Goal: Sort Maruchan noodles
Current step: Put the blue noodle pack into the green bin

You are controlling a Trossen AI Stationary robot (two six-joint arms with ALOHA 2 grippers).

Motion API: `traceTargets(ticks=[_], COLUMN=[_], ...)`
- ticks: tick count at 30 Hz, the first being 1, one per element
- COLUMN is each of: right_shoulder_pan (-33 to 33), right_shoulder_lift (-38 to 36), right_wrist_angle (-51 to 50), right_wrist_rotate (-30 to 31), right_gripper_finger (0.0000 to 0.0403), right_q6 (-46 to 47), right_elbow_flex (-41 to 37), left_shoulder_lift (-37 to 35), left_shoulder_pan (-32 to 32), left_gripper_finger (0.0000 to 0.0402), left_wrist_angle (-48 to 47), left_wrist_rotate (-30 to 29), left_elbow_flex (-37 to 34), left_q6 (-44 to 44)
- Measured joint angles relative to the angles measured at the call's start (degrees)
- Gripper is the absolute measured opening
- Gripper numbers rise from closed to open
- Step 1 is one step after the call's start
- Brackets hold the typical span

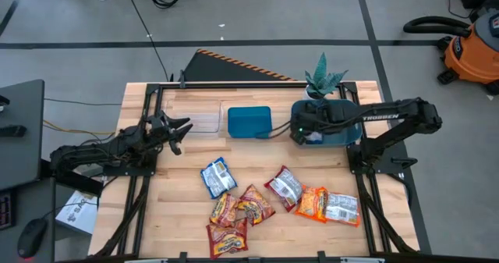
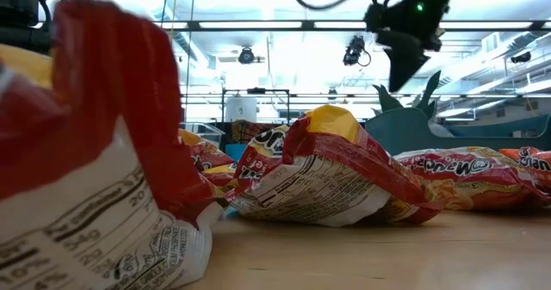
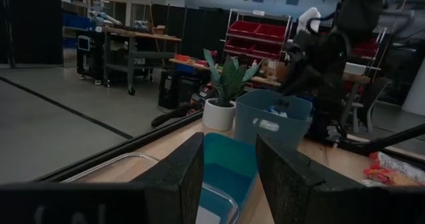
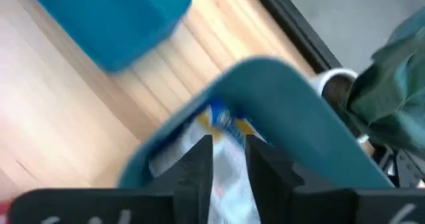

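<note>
The right tool point(image 1: 306, 135) hangs over the right bin point(image 1: 343, 134), next to the plant point(image 1: 323, 79), its fingers point(image 4: 196, 159) a narrow gap apart and gripping nothing, with a blue-and-white packet point(image 4: 222, 134) lying in that bin just beyond the tips. The left tool point(image 1: 178, 132) waits well to the left of that bin, past the middle bin point(image 1: 249, 122), over a clear tray point(image 1: 195, 116), its fingers point(image 3: 182, 167) partly open and empty. The other packets lie loose on the surface point(image 1: 179, 216) nearer the front edge than the bins: a blue one point(image 1: 217, 176), a red-and-yellow cluster point(image 1: 238, 212) and an orange one point(image 1: 313, 203) to the right.
</note>
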Motion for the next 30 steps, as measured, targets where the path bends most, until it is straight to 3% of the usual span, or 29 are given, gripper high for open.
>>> traceTargets(ticks=[4,11,20,30], right_shoulder_pan=[1.0,6.3,9.4,9.0], right_shoulder_lift=[0.1,1.1,5.0,15.9], right_wrist_angle=[3.0,29.8,50.0,63.7], right_wrist_rotate=[-0.2,-8.3,-9.8,-24.3], right_gripper_finger=[0.0113,0.0115,0.0115,0.0114], right_q6=[-0.9,-14.5,-23.1,-25.0], right_elbow_flex=[4.0,3.7,3.6,4.5], left_shoulder_lift=[0.0,0.0,0.7,0.8], left_shoulder_pan=[0.0,0.0,0.0,0.0], left_gripper_finger=[0.0142,0.0142,0.0142,0.0142], left_wrist_angle=[0.0,0.0,0.0,-0.3], left_wrist_rotate=[0.0,0.0,0.0,0.0], left_elbow_flex=[0.0,0.0,0.0,0.0], left_q6=[-0.8,-0.8,-1.1,-1.2])
